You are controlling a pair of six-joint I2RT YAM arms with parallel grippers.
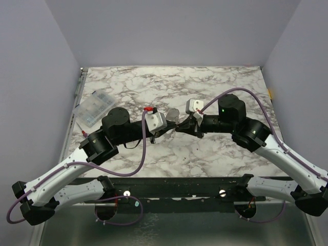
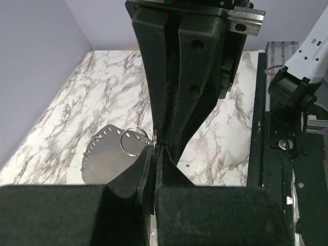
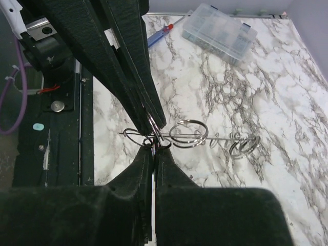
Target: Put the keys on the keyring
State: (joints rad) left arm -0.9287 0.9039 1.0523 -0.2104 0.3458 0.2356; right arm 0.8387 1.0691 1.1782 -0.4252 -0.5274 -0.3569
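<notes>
Threading is in hand: the left gripper and the right gripper meet tip to tip above the marble table. Each has its fingers pressed together, with thin metal at the tips. The keyring, a silvery hoop, sits just beside those tips. A key I cannot pick out (anything that small would hide between the pads). Next, I judge, one grip must hold firm while the other works the piece onto the hoop. The clear compartment box bears no readable label, and no writing shows elsewhere
</notes>
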